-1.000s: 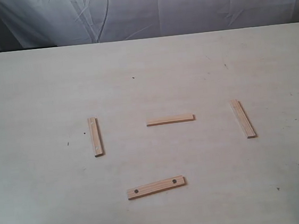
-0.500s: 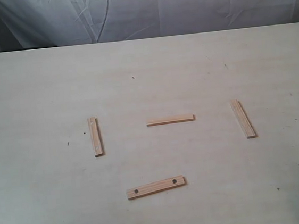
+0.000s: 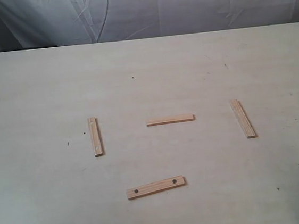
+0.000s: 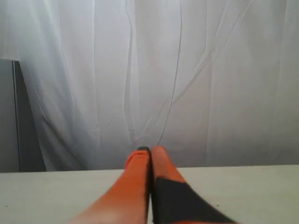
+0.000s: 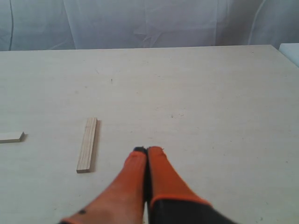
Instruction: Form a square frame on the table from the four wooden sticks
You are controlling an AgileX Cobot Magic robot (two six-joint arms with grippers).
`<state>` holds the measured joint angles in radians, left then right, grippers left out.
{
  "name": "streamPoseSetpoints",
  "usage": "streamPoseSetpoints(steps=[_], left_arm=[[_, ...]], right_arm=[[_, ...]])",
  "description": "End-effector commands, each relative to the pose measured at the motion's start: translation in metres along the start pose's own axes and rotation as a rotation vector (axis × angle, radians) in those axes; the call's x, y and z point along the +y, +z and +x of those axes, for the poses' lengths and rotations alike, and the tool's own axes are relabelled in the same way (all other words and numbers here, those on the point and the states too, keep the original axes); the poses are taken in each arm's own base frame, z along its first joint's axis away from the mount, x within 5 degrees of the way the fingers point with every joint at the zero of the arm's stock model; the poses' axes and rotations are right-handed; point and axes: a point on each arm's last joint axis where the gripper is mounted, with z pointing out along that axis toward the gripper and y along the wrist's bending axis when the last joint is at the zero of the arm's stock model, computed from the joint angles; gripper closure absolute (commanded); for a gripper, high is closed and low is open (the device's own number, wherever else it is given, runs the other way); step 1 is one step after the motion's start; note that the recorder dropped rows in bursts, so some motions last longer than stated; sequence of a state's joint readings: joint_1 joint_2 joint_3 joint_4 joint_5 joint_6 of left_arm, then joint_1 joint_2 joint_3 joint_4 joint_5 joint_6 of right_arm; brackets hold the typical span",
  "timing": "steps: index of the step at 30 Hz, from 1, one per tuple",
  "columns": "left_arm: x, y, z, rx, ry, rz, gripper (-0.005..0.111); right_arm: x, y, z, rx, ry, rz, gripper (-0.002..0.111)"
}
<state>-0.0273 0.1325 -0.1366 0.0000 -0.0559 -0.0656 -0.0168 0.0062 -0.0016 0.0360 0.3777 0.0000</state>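
Observation:
Four pale wooden sticks lie apart on the table (image 3: pixel 36 102) in the exterior view. One stick (image 3: pixel 95 136) is at the left, one (image 3: pixel 170 120) in the middle, one (image 3: pixel 242 118) at the right, and a stick with two dark dots (image 3: pixel 156 187) is nearest the front. No square frame is formed. Neither arm shows in the exterior view. My left gripper (image 4: pixel 150 150) is shut and empty, aimed at the curtain above the table's far edge. My right gripper (image 5: pixel 147 150) is shut and empty above the table, with a stick (image 5: pixel 87 144) lying beside it.
A white curtain (image 3: pixel 154 7) hangs behind the table's far edge. The end of another stick (image 5: pixel 10 136) shows at the border of the right wrist view. A few tiny dark specks (image 3: pixel 133 77) mark the tabletop.

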Motion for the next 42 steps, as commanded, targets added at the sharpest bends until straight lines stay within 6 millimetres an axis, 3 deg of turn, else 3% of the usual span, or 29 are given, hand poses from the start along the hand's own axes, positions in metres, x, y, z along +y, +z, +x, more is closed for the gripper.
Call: streamPoseSetpoints(steps=[1, 4, 7, 11, 19, 32, 37, 42], left_arm=[[-0.002, 0.046, -0.03, 0.258, 0.052, -0.01, 0.107], [-0.002, 0.091, -0.038, 0.457, 0.073, -0.023, 0.107], [-0.002, 0.144, -0.028, 0.728, 0.124, -0.002, 0.107], [-0.012, 0.188, -0.016, 0.869, 0.139, 0.122, 0.107], [-0.077, 0.261, 0.023, 1.0, 0.243, 0.493, 0.107], [-0.198, 0.33, 0.096, 1.121, 0.47, 0.885, 0.107], [-0.228, 0.339, 0.123, 1.185, 0.616, 1.032, 0.107], [-0.238, 0.337, 0.151, 1.235, 0.753, 1.097, 0.107]], right_arm=[[0.0, 0.0, -0.001, -0.019, 0.005, 0.005, 0.108], [0.0, 0.0, -0.001, -0.019, 0.005, 0.005, 0.108], [0.0, 0.0, -0.001, -0.021, 0.002, 0.006, 0.108], [0.0, 0.0, -0.001, -0.019, 0.003, 0.006, 0.108], [0.0, 0.0, -0.001, -0.019, 0.003, 0.006, 0.108], [0.0, 0.0, -0.001, -0.017, 0.005, 0.005, 0.108], [0.0, 0.0, -0.001, -0.017, 0.005, 0.005, 0.108], [0.0, 0.0, -0.001, -0.017, 0.005, 0.005, 0.108]])
